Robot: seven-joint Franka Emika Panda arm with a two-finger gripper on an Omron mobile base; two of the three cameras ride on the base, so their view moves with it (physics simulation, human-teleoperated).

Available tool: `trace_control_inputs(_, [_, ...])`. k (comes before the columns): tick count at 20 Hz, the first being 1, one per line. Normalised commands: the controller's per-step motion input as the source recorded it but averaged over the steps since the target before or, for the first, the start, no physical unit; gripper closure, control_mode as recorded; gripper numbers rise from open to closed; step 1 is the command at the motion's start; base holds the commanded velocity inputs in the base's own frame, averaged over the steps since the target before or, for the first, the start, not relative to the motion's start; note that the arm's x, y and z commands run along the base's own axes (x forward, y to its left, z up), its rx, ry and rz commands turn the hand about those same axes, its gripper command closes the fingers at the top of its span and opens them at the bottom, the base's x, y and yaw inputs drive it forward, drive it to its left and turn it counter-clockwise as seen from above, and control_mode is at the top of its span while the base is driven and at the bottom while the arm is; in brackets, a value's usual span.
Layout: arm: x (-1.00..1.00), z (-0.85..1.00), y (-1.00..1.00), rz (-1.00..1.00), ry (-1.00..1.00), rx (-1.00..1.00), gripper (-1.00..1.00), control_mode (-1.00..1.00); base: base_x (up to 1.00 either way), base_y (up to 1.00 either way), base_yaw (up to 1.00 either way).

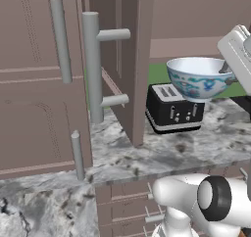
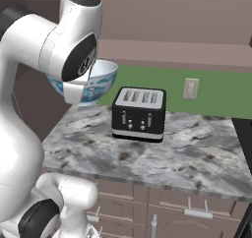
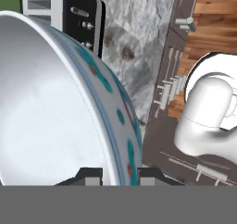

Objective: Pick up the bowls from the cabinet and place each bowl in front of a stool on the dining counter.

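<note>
- So the bowl (image 1: 198, 82) is up in the air right now, hanging above the marbled counter (image 1: 162, 153) just over and slightly right of the black toaster (image 1: 174, 108), out in front of the open cabinet (image 1: 44, 84).
- The gripper (image 3: 119, 174) is closed nearly all the way, pinching the bowl's rim: in the hand view one finger sits inside the white wall and the other outside on the painted side.
- Handling-wise I'd guess porcelain: stiff, glazed and slick, a bit hefty for a rim pinch, and it'll chip or shatter if it drops onto stone. A rim grip like this is really the only option for two thin fingers, but the bowl could pivot between the pads if the arm jerks.
- In the left base view the bowl looks close to level, mouth up.
- Arm pose: the elbow is raised high, with the forearm reaching toward the far wall, and the hand comes at the bowl from the right side.
- The cabinet door (image 1: 132, 59) stands open just left of the bowl, so swinging that way looks risky.
- No stools or dining counter in sight, so I reckon placing is a way off.
</note>
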Motion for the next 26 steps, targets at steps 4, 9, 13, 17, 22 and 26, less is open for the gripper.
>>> trace_control_inputs(4, [-0.27, -0.05, -0.07, 0.0, 0.0, 0.0, 1.0, 1.0, -0.35, -0.11, 0.0])
trace_control_inputs(9, [0.0, 0.0, 0.0, 0.0, 0.0, 0.0, 1.0, 1.0, -0.98, -0.72, -0.07])
trace_control_inputs(13, [0.0, 0.0, 0.0, 0.0, 0.0, 0.0, 1.0, 1.0, -1.0, -0.98, 0.0])
trace_control_inputs(17, [0.0, 0.0, 0.0, 0.0, 0.0, 0.0, 1.0, 1.0, -0.93, -0.94, 0.32])
trace_control_inputs(22, [0.0, 0.0, 0.0, 0.0, 0.0, 0.0, 1.0, 1.0, -1.0, -0.41, 0.69])
trace_control_inputs(26, [0.0, 0.0, 0.0, 0.0, 0.0, 0.0, 1.0, 1.0, -0.96, 0.0, 0.86])
